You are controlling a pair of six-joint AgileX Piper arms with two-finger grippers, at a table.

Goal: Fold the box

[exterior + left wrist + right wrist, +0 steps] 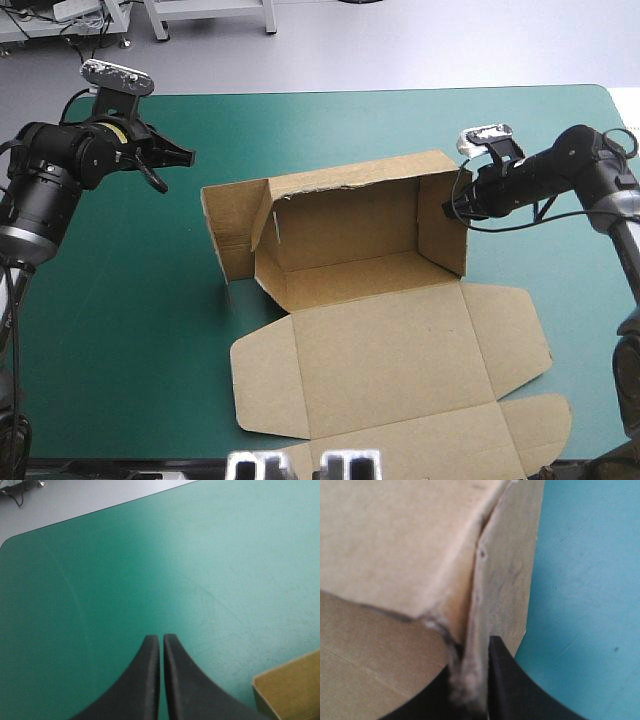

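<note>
Box [380,345] sits mid-bench, part built. The back wall and right end wall are up and the left end panel stands with its flap sticking out to the left. The front panel and lid lie flat toward the near edge, side flaps spread out. Bench [330,120] has the teal-green cover.

Right claw [455,205] is at the top rim of the right end wall. In the right wrist view the claw [475,650] is clenched on that wall's edge, board [395,545] pinched between the black fingers, bench [590,580] just beside. The edge looks a bit frayed where it is pinched.

Left claw [180,157] hovers off the box's far left corner, apart from it. In the left wrist view the claw [161,638] is clenched on nothing, fingers meeting in an arch over bare bench [150,555]. A box corner [292,685] shows beside it.

Handling, as a judgement:
- The box is light, thin, stiff board. It bends cleanly at the creases only and likely springs back if let go.
- With so little weight it probably slides on the cover when pushed from one side, so it needs bracing.
- Edges crush or tear under a hard pinch.
- Best hold is a wall's top rim near a crease, or a flat push on a panel's face, not on flap tips.
- The left end and front panel look like the next parts to raise and tuck.
</note>
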